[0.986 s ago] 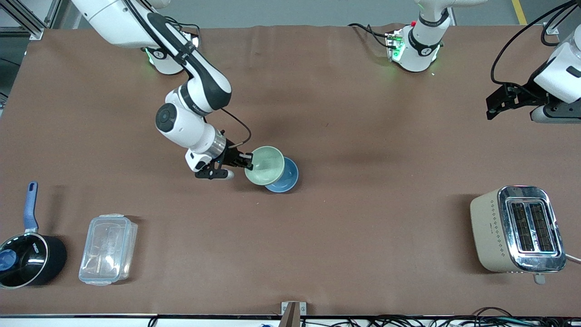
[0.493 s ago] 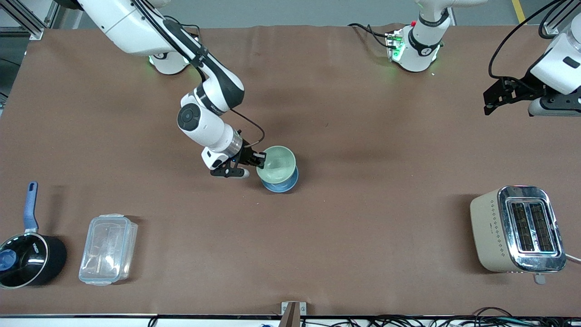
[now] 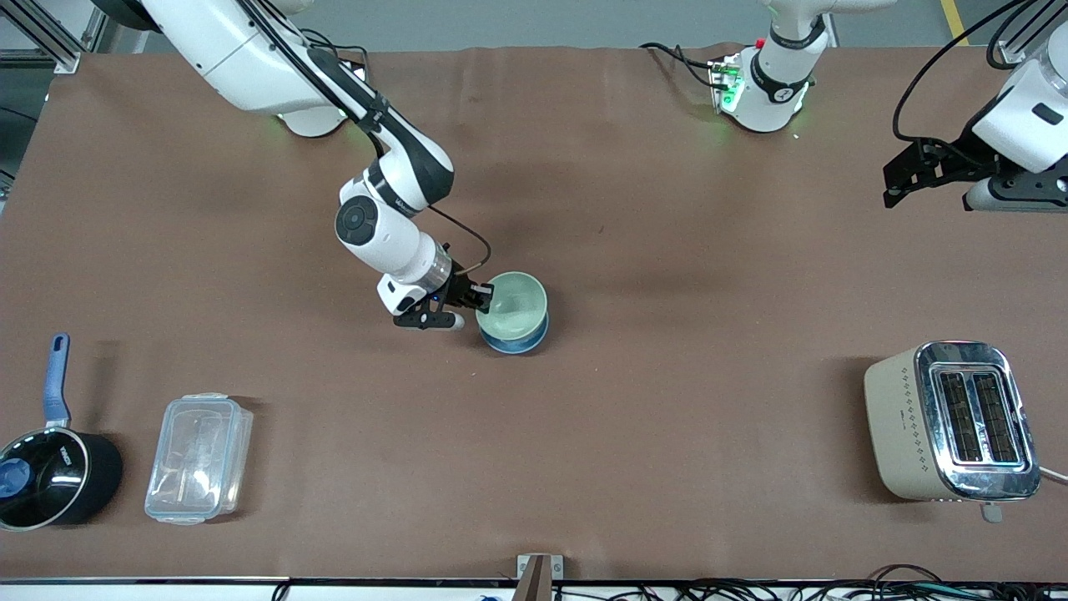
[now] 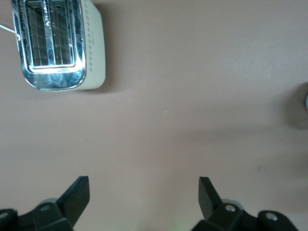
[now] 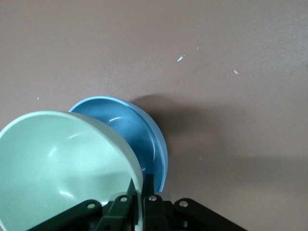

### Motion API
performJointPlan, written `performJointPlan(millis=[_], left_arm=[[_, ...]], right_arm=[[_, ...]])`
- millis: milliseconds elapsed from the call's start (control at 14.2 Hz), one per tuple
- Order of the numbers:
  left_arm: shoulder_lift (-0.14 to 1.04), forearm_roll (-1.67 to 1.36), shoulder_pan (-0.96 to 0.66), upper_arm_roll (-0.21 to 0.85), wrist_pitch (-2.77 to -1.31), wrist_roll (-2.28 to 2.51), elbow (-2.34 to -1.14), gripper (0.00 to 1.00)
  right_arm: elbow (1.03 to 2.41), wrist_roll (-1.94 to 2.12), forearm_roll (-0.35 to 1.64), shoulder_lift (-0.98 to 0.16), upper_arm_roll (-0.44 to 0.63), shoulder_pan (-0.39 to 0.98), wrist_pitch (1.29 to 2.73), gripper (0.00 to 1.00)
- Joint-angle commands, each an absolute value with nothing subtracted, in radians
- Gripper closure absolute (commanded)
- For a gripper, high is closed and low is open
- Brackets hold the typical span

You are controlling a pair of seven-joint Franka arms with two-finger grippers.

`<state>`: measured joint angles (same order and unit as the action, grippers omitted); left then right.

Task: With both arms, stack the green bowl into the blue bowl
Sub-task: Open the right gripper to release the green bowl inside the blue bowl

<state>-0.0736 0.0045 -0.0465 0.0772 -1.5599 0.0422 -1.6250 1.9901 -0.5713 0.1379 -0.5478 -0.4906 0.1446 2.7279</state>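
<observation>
The right gripper (image 3: 482, 294) pinches the rim of the small, glossy mint-green bowl (image 3: 512, 304) — one finger inside, one outside — and holds it tilted over the small, glossy sky-blue bowl (image 3: 516, 339) in the middle of the brown table (image 3: 667, 401). A second ago the green bowl hung toward the right arm's end of the blue one, leaving much of it uncovered; now it covers nearly all of it, only the blue outer wall showing below. In the right wrist view the green bowl (image 5: 62, 168) overlaps the blue bowl (image 5: 137, 139). The left gripper (image 4: 144, 197) — fingers spread wide — has drifted slightly, waiting high over the table's left-arm end, near the cream-and-chrome toaster (image 3: 951, 421).
</observation>
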Motion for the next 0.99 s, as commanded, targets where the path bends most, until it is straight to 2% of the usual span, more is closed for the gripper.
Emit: performJointPlan(millis=[0,423,563,704,775,845,915], left_arm=[[-0.094,-0.014,-0.041,0.078,-1.543,0.049,-1.632,0.0],[-0.094,-0.005,-0.043,0.078,-1.545,0.051,-1.629,0.0],[-0.094,-0.003,-0.043,0.078,-1.545,0.051,-1.629,0.0],[-0.094,-0.003,-0.041,0.078,-1.545,0.049,-1.629,0.0],[-0.092,-0.003,-0.043,0.078,-1.546,0.049,-1.629,0.0],[-0.092,-0.003,-0.043,0.08,-1.546,0.049,-1.629,0.0],[-0.092,-0.005,-0.043,0.08,-1.546,0.049,-1.629,0.0]], right_arm=[[1.95,-0.611,0.109,-0.569,-0.456,0.189,2.734,0.97],[1.939,-0.609,0.057,-0.58,-0.42,0.201,2.732,0.97],[1.937,-0.621,0.057,-0.58,-0.42,0.202,2.732,0.92],[1.928,-0.67,0.057,-0.583,-0.422,0.202,2.731,0.68],[1.922,-0.711,0.058,-0.587,-0.422,0.202,2.73,0.42],[1.919,-0.75,0.058,-0.588,-0.423,0.207,2.73,0.21],[1.913,-0.776,0.058,-0.58,-0.428,0.207,2.721,0.09]])
